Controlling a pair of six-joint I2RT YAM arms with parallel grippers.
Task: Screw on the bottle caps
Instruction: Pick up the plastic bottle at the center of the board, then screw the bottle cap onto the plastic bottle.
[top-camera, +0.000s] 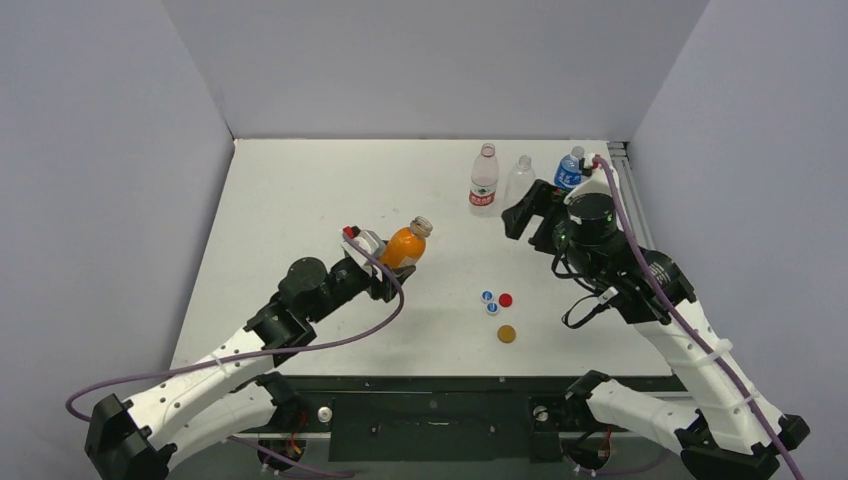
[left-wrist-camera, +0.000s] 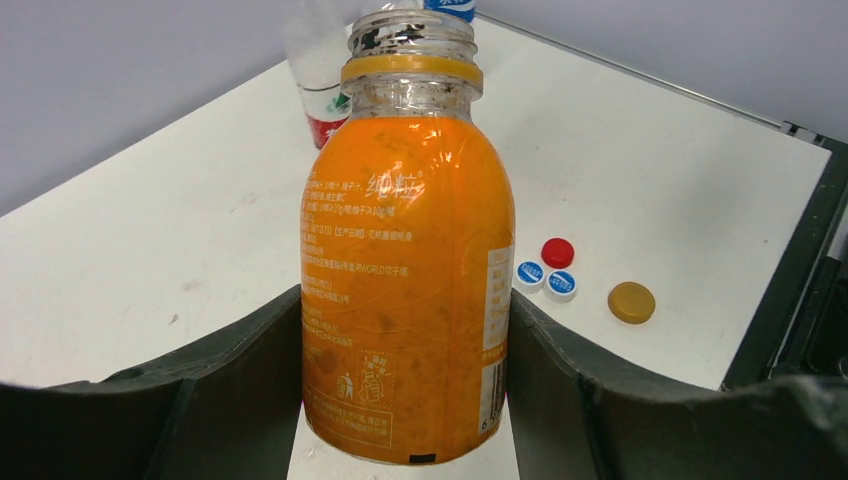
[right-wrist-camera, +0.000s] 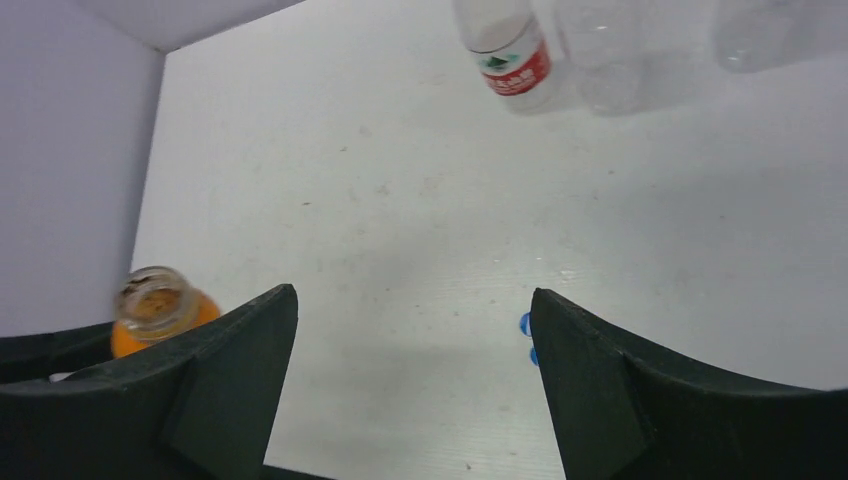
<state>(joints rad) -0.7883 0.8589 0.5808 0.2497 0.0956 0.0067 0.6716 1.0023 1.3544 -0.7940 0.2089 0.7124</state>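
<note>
Orange juice-filled clear plastic bottle (left-wrist-camera: 405, 280) pinched low on its body by left gripper (top-camera: 385, 262). Uncapped, with thread and yellow neck ring exposed. Likely held that way to stop it turning while a cap goes on, with the mouth left free for access. Lifted off the table, base visible in left wrist view. Tilt hard to judge from above.

Right gripper (right-wrist-camera: 412, 330) spread wide, nothing between the fingers, above the white table (top-camera: 300, 200) near three bottles at back right: red-labelled clear bottle (top-camera: 484, 180), plain clear bottle (top-camera: 519, 178), blue-labelled bottle (top-camera: 569, 170). Probably kept free to fetch a cap.

Four small round plastic caps loose on the table between the arms, none on a bottle. Two blue-and-white caps (top-camera: 492, 308) side by side, red cap (top-camera: 506, 299) just beside them, orange-gold cap (top-camera: 507, 333) nearer the bases. Gold presumably for the orange bottle.

Back bottles' necks cropped in right wrist view. Blue-labelled one partly behind the right arm. Open or not: unclear.
</note>
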